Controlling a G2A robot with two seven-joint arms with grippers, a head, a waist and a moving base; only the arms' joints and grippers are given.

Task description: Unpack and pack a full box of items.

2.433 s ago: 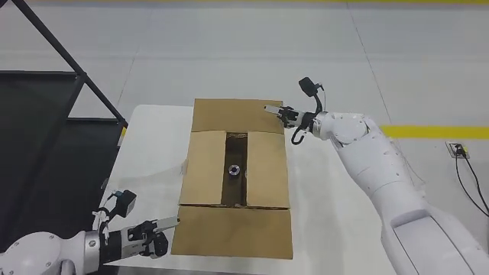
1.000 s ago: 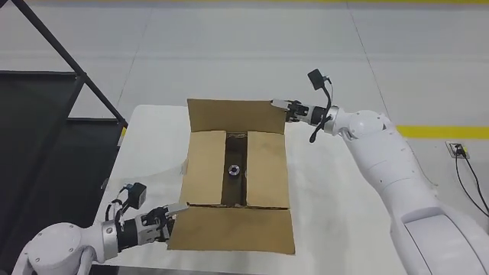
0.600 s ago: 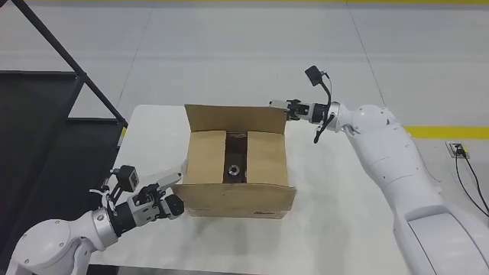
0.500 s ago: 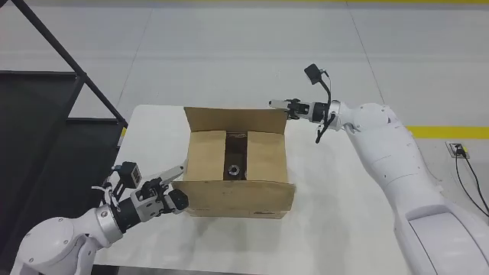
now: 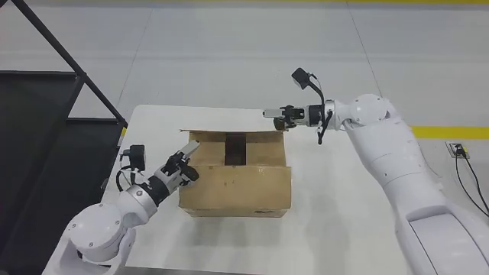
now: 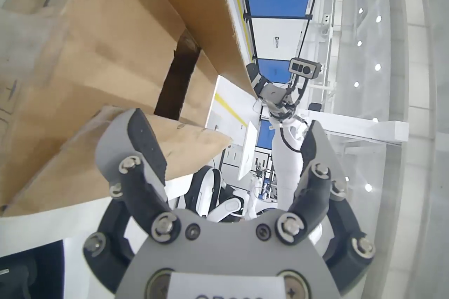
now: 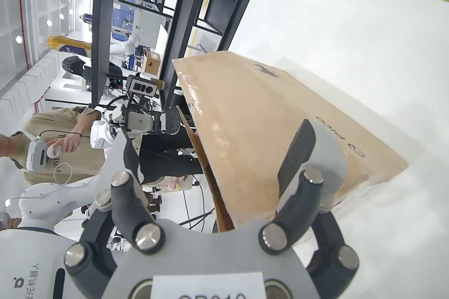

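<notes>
Cardboard box (image 5: 237,187) is sitting in the middle of the table (image 5: 328,214). My left gripper (image 5: 186,163) is hanging at its left corner, fingers (image 6: 140,139) apart; the wrist view is showing one overlapping the near flap (image 6: 189,149). My right gripper (image 5: 272,114), fingers (image 7: 307,153) also parted, is straddling the far flap (image 7: 252,125). One inked mark on the cardboard is reading "pico".

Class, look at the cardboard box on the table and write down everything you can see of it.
The cardboard box is plain brown board with small dark markings, standing on the white table. Its two inner flaps lie folded in, a dark gap between them. The two long outer flaps stand raised. The left gripper, fingers open, is at the near flap's corner; the right gripper, also open, at the far flap's corner. Its contents cannot be made out.
</notes>
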